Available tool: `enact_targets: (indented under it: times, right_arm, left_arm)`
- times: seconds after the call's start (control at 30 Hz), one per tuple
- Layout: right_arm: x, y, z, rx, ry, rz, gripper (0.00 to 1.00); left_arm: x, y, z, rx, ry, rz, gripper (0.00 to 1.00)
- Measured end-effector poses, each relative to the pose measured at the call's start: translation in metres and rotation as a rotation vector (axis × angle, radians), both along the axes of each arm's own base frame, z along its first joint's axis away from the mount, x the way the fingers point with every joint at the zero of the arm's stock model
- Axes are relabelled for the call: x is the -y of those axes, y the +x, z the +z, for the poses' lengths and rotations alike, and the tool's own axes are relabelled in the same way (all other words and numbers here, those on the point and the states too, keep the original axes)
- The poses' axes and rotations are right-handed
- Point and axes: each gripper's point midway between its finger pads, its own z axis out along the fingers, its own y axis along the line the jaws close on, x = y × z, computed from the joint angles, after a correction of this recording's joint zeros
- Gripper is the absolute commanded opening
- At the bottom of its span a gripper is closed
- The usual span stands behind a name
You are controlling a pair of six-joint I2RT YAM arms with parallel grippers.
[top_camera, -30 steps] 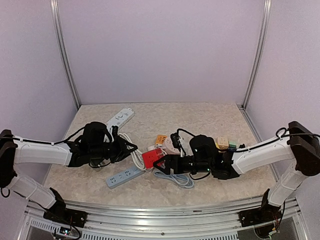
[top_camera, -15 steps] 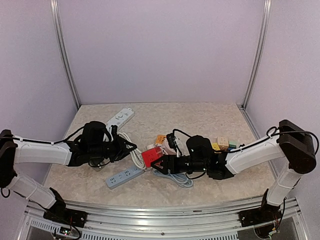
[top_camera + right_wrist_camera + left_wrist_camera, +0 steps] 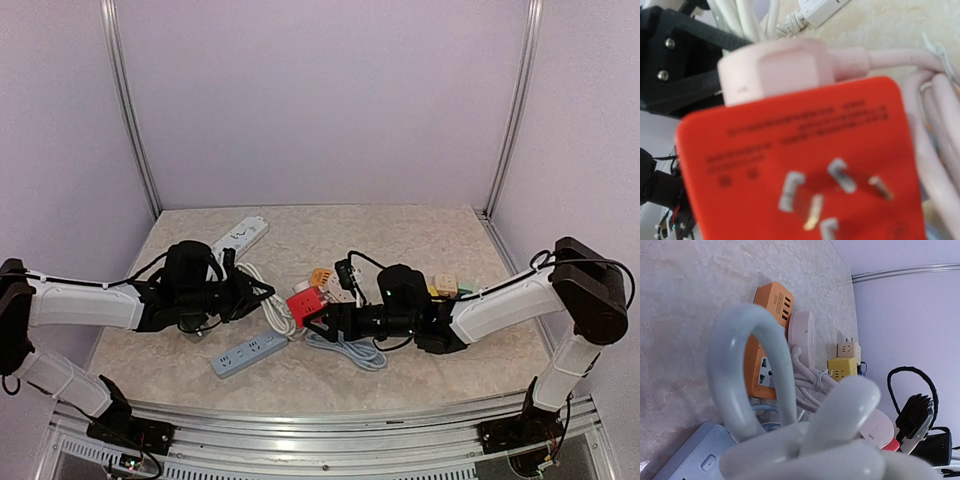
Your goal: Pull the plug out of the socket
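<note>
The left claw [image 3: 258, 293] is closed on a bundle of white cable [image 3: 777, 360], whose loops crowd its wrist view. It reaches toward 3 o'clock over the marbled surface [image 3: 400, 235].

The right claw [image 3: 322, 318] reaches toward 9 o'clock, and the two tips sit near each other at mid-surface. At its tip is the red socket block [image 3: 805, 150], which fills the right wrist view and shows metal prongs on the face toward the camera. The block hides the fingers, so it is impossible to tell whether this claw is clamped or parted.

The pink plug [image 3: 775, 65] is seated against the red block's 12 o'clock edge in that view, with its pink cord running off toward 3 o'clock.

A blue power strip [image 3: 248, 354] lies at 6 o'clock of the left claw, and a white power strip [image 3: 241, 234] lies at its 12 o'clock. In the left wrist view, an orange socket block [image 3: 771, 302] lies behind the cable loop.
</note>
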Motion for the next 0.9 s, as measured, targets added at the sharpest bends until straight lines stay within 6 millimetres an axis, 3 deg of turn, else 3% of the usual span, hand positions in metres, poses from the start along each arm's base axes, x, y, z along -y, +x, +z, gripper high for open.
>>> enact_targets:
  times: [0.23, 0.6, 0.73, 0.9]
  right_arm:
    - [0.003, 0.014, 0.005, 0.009, 0.046, 0.001, 0.81]
    - [0.002, 0.03, 0.008, -0.031, 0.149, -0.001, 0.75]
    - [0.003, 0.038, 0.01, -0.053, 0.198, -0.011, 0.82]
    - [0.003, 0.044, 0.016, -0.089, 0.267, -0.029, 0.82]
  left_arm:
    - [0.001, 0.001, 0.003, 0.009, -0.01, -0.003, 0.0]
    - [0.002, 0.003, 0.007, 0.02, -0.027, -0.007, 0.0]
    - [0.004, 0.003, 0.009, 0.025, -0.04, -0.02, 0.0]
    - [0.007, 0.002, 0.013, 0.032, -0.063, -0.034, 0.0]
